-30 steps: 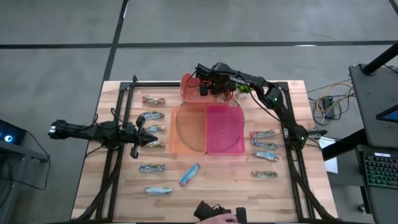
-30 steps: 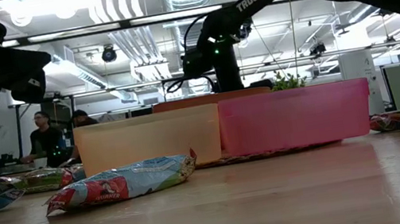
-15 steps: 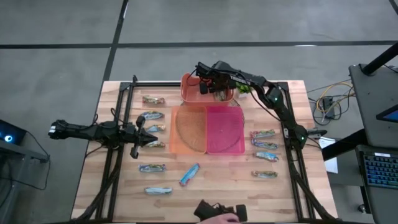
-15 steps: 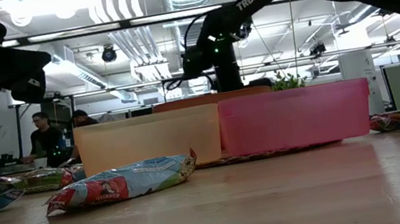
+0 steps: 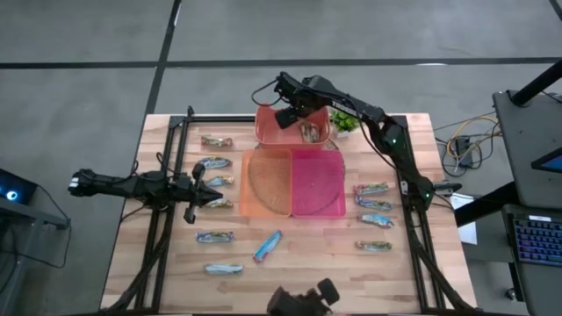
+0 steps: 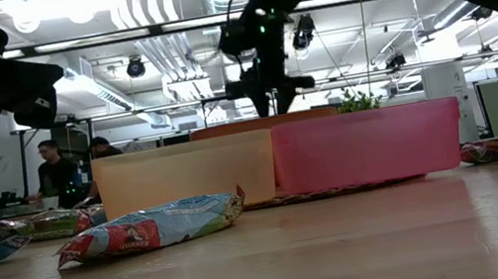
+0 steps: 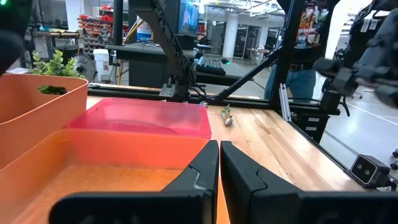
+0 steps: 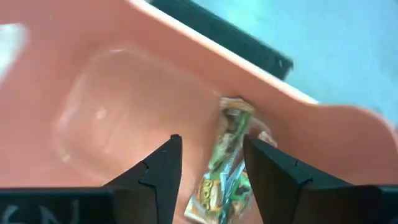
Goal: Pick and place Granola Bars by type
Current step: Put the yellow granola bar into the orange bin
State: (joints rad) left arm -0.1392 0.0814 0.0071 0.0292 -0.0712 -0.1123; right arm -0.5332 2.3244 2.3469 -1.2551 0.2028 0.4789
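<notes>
Above the salmon bin [image 5: 263, 127] at the far edge of the worktop [image 5: 307, 254], the right claw [image 5: 288, 115] hung with its fingers parted and nothing between them. Its own wrist camera looked down past the two dark fingers [image 8: 158, 171] at a greenish granola bar [image 8: 225, 163] lying on the bin floor against the wall, clear of the claw. Judging by that, one bar had just been delivered to the salmon bin.

Much of the sorting looked undone. The orange bin [image 5: 268, 182] and the pink bin [image 5: 318, 182], side by side at the middle of the worktop, appeared to hold no bars. Six or so bars lay loose on the left side of the worktop, among them a blue-silver bar [image 5: 268, 246] near the front, and four bars [image 5: 373, 204] lay in a column on the right.

The left claw [image 5: 213, 191] waited beside the orange bin, its fingers pressed together on nothing, as the left wrist view showed.

Whether more than one bar lay in the salmon bin could not be told from above, since the right arm crossed it. The small green plant [image 5: 345, 125] was half hidden behind that arm. From table height the bin walls hid all contents, and the wrapper types on the left were hard to make out.
</notes>
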